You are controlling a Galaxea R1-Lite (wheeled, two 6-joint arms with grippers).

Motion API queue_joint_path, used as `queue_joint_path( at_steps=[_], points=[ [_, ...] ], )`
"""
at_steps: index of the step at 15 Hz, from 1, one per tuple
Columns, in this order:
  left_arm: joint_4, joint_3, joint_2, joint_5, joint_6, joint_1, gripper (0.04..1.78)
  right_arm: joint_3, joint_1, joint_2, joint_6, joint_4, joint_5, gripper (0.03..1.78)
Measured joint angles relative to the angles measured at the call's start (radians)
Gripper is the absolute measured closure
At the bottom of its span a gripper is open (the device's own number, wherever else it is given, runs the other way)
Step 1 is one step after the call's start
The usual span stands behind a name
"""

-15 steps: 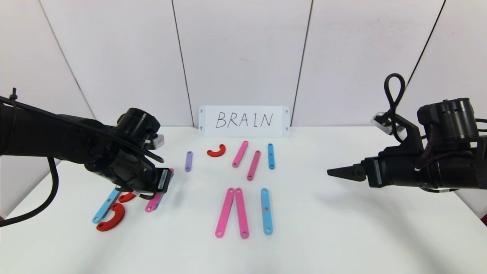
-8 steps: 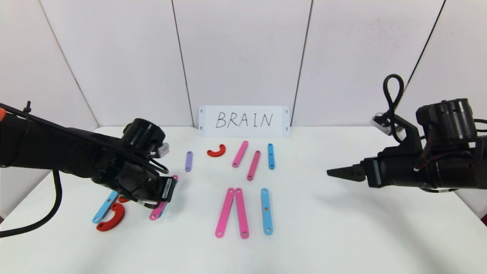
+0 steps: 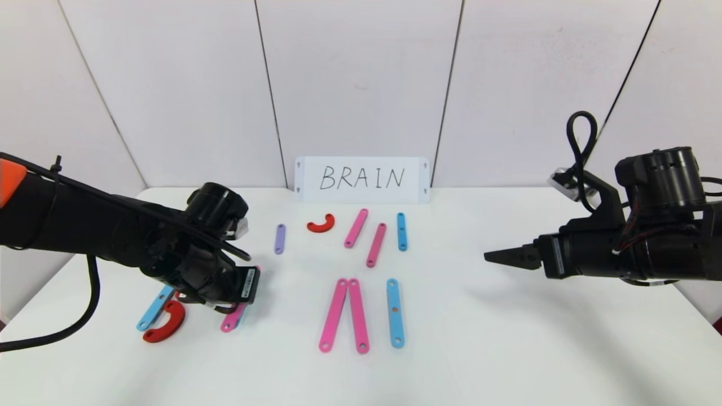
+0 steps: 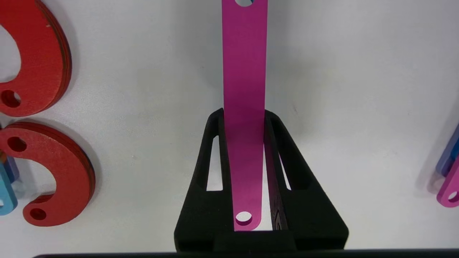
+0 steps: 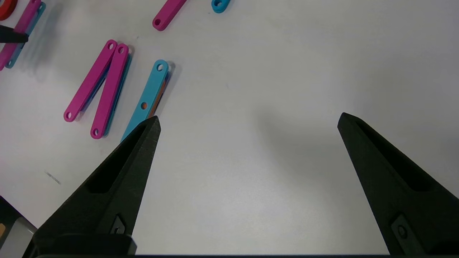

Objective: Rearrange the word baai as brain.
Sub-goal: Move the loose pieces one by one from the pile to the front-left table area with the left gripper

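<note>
My left gripper (image 3: 249,285) is shut on a pink holed strip (image 3: 231,321), low at the table's left. In the left wrist view the fingers (image 4: 215,150) clamp the strip (image 4: 244,71) near its middle. Beside it lie a blue strip (image 3: 153,309) and two red C-curves (image 4: 39,71) (image 4: 61,172), forming a B. Two long pink strips (image 3: 334,314) (image 3: 358,316) and a blue strip (image 3: 395,313) lie at the centre front. My right gripper (image 3: 493,256) hovers open and empty at the right, and also shows in its wrist view (image 5: 249,122).
Behind lie a purple strip (image 3: 279,238), a red curve (image 3: 321,224), two pink strips (image 3: 356,228) (image 3: 376,245) and a short blue strip (image 3: 401,231). A white card reading BRAIN (image 3: 361,179) stands against the back wall.
My left gripper has moved down a little, carrying the pink strip with it. The right arm has stayed still.
</note>
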Motion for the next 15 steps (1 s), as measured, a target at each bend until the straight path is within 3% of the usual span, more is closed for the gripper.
queue_joint_path(
  at_steps=[13, 15],
  points=[
    [0.013, 0.033, 0.003, 0.032, -0.006, 0.001, 1.51, 0.0, -0.001, 0.003, 0.0, -0.001, -0.001, 0.08],
    [0.013, 0.033, 0.003, 0.031, -0.006, 0.0, 1.45, 0.0, -0.001, 0.004, 0.0, -0.003, -0.001, 0.08]
  ],
)
